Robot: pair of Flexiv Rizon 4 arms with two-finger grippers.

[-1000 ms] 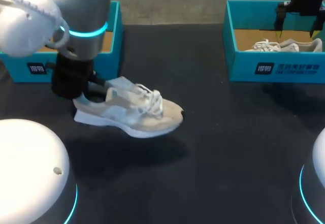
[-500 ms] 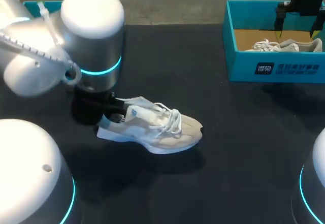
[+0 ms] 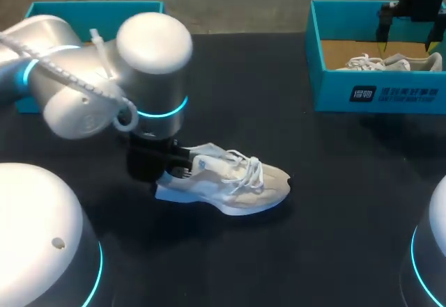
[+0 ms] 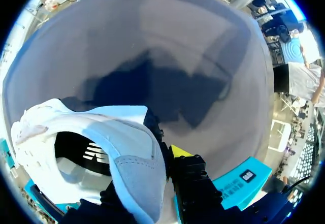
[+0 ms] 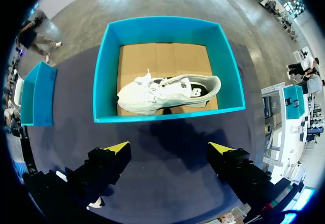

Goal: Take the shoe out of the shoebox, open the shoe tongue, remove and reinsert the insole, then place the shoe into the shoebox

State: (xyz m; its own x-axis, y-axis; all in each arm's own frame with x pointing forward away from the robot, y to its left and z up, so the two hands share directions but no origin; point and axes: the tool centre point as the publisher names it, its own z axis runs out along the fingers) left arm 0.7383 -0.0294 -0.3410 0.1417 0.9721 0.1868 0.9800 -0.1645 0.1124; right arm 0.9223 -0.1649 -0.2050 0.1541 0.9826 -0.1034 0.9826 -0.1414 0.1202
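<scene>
A beige and white sneaker [image 3: 233,182] sits low over the black table [image 3: 334,182], toe toward the right; I cannot tell whether its sole touches. My left gripper [image 3: 178,168] is shut on its heel. In the left wrist view the heel collar of the sneaker [image 4: 127,148] is pinched between the fingers of the left gripper [image 4: 152,163], with one yellow fingertip [image 4: 177,150] showing. An empty teal shoebox [image 3: 90,8] stands at the back left. My right gripper [image 5: 167,148] hangs open above the near wall of a second teal shoebox [image 5: 167,113], well apart from the held sneaker.
The back-right shoebox [image 3: 376,91] holds another white sneaker [image 3: 390,62], also visible as the white sneaker [image 5: 167,92] in the right wrist view. My right gripper [image 3: 406,39] hangs over that box. The robot's two white bases [image 3: 35,237] fill the front corners.
My left arm has carried the sneaker to the right and toward the front of the table, away from the back-left shoebox. The right arm has kept still.
</scene>
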